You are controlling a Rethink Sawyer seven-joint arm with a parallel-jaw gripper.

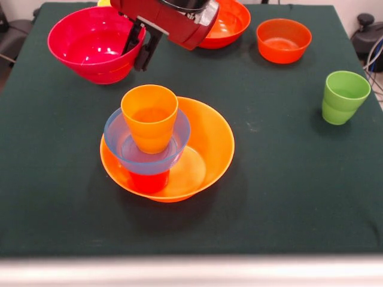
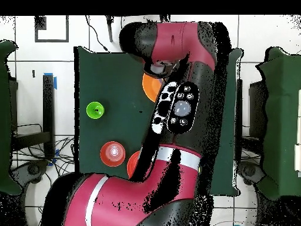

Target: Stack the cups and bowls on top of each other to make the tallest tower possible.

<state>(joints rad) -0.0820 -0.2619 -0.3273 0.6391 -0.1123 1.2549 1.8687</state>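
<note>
The tower stands mid-table in the front view. A wide orange bowl (image 1: 206,140) forms its base. In it stands a red-orange cup (image 1: 148,181), which carries a light blue bowl (image 1: 116,139) with an orange cup (image 1: 149,116) upright inside. My gripper (image 1: 135,57) is at the far left, shut on the right rim of a magenta bowl (image 1: 87,45), one finger inside and one outside. The bowl looks lifted off the cloth. In the overhead view the arm (image 2: 182,106) hides the gripper and most of the tower.
A large red-orange bowl (image 1: 232,24) and a small orange-red bowl (image 1: 283,40) sit at the far side. A green cup (image 1: 344,97) stands at the right and also shows in the overhead view (image 2: 94,109). A yellow edge (image 1: 103,3) shows at the top.
</note>
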